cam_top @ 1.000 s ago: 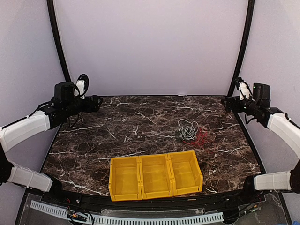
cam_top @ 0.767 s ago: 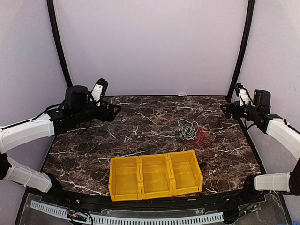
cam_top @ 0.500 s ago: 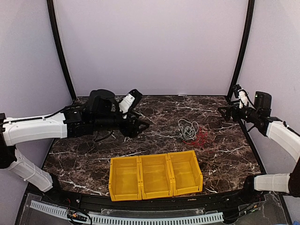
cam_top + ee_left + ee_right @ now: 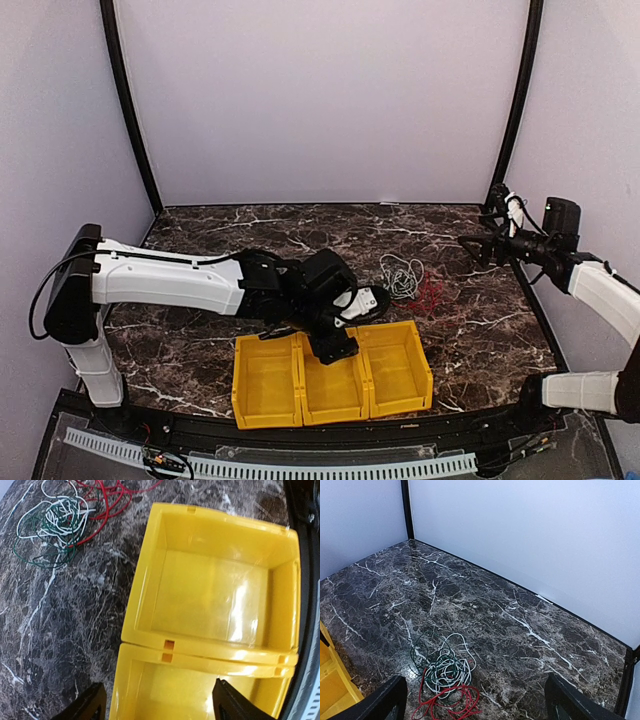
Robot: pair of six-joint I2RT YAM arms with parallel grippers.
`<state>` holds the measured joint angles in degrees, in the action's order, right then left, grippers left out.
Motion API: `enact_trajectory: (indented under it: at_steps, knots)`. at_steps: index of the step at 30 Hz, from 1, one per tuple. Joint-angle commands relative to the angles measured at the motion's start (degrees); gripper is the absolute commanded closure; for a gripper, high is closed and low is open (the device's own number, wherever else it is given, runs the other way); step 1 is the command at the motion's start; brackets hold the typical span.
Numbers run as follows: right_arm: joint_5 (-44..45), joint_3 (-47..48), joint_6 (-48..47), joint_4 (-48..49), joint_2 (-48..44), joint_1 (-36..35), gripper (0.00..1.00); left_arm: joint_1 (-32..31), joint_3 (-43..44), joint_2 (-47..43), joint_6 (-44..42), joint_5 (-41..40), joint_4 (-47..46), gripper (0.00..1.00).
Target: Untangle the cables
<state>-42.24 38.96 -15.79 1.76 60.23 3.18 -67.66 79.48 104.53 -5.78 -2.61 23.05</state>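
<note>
The cables (image 4: 408, 280) are seen lying in one loose heap on the dark marbled table (image 4: 170, 350), just beyond the far rim of the right-hand yellow bin (image 4: 425, 365). In the left wrist view the white cable (image 4: 60, 517) is shown coiled over the green cable (image 4: 35, 550), with the red cable (image 4: 100, 500) looped through them on the side nearer the bin. The three are tangled together and touched by neither arm.

Three yellow bins are set in a row at the near edge, walls touching. The left pincer (image 4: 335, 350) is held low over the middle bin (image 4: 335, 395), close to the seam it shares with the right-hand one; its jaws are spread and nothing is gripped between them.

The right pincer (image 4: 475, 243) is held high at the right edge of the table, well apart from the heap. Its jaws are spread wide and nothing is carried. The tangle is framed between its fingers (image 4: 390, 700) in the right wrist view.
</note>
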Motion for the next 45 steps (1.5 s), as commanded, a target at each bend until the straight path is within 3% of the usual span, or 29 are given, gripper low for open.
enact_trajectory:
  at_steps: [1,7,12,15,24,35,45]
  knots:
    - [-4.2,-0.3,-2.3,1.9,-0.7,0.4,0.03,0.0,1.7,0.3,-4.1,-5.0,7.2,0.2]
    - [-5.1,-0.2,-2.7,1.9,-0.7,0.6,0.03,0.1,0.7,1.6,-4.8,-11.8,8.3,0.18]
    - [-5.5,-0.3,-2.8,1.9,-0.9,0.5,0.03,0.8,-0.7,1.6,-4.7,-16.4,6.8,0.23]
    - [-5.5,-0.3,-2.8,1.8,-1.0,0.5,0.03,2.7,-1.7,0.7,-3.4,-17.5,6.0,0.27]
    - [-5.8,-0.2,-2.8,1.5,-0.7,0.5,0.03,8.8,-10.9,-5.6,-3.4,-20.2,-1.7,0.28]
    - [-5.9,-0.2,-2.6,1.5,-1.1,0.5,0.03,20.2,-21.6,-10.7,-10.3,-26.7,-17.0,0.23]
    - [-6.7,-0.5,-2.8,1.4,-1.3,0.5,0.03,27.5,-17.7,-3.5,-19.8,-28.0,-26.4,0.22]
